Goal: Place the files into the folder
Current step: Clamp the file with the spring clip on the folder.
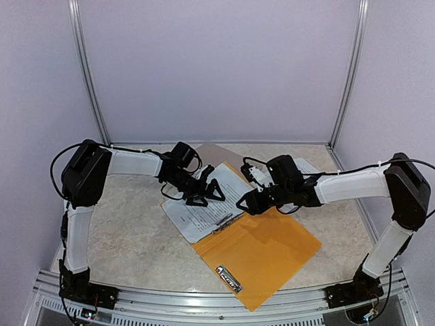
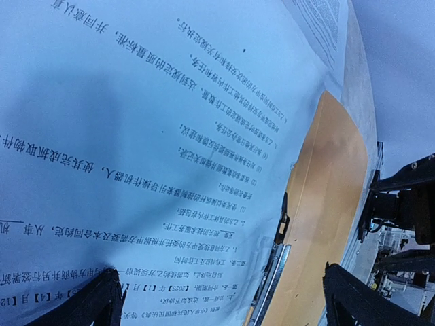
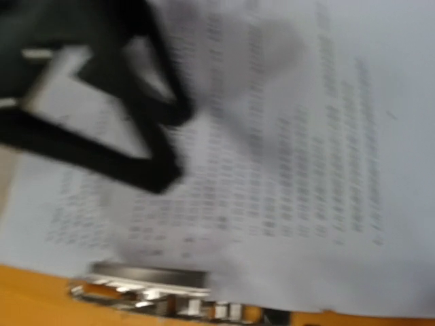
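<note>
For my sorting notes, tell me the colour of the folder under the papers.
The folder is plain orange; the top external view shows it best.

The files are white, printed with rows of black text. The folder is plain orange with a silver clip; the table is mottled beige.
</note>
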Tool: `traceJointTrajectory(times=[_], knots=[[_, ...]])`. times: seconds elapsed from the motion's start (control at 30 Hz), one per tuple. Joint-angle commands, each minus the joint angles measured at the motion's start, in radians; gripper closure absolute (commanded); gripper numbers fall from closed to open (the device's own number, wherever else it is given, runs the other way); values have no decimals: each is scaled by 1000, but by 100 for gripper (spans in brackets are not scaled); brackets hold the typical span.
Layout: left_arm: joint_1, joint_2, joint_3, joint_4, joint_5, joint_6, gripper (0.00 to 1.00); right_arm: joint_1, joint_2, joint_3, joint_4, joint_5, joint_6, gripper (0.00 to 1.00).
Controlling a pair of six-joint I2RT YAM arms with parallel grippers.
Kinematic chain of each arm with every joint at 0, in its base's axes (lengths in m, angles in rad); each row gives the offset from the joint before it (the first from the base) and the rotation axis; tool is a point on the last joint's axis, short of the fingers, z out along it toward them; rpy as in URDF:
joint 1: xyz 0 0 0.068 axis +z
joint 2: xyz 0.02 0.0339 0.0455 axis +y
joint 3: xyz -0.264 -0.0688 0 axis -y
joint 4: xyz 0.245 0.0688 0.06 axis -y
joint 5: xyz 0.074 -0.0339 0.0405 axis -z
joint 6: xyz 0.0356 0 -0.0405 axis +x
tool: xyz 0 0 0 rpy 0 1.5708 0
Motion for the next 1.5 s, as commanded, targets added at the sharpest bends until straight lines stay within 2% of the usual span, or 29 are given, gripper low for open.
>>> traceJointTrajectory(times=[0.0, 0.33, 0.57, 0.73, 1.47], knots=[[-12, 54, -30, -17, -26, 9, 1, 38, -67, 36, -56, -80, -129, 49], [-11, 60, -32, -22, -22, 12, 1, 163, 45, 211, -228, -98, -335, 52], [-11, 62, -31, -22, -15, 14, 1, 255, 158, 374, -399, -38, -514, 51], [-7, 66, -31, -23, -6, 16, 1, 299, 218, 427, -451, 9, -590, 52], [-5, 71, -23, -34, 7, 22, 1, 330, 416, 589, -592, 176, -756, 60]])
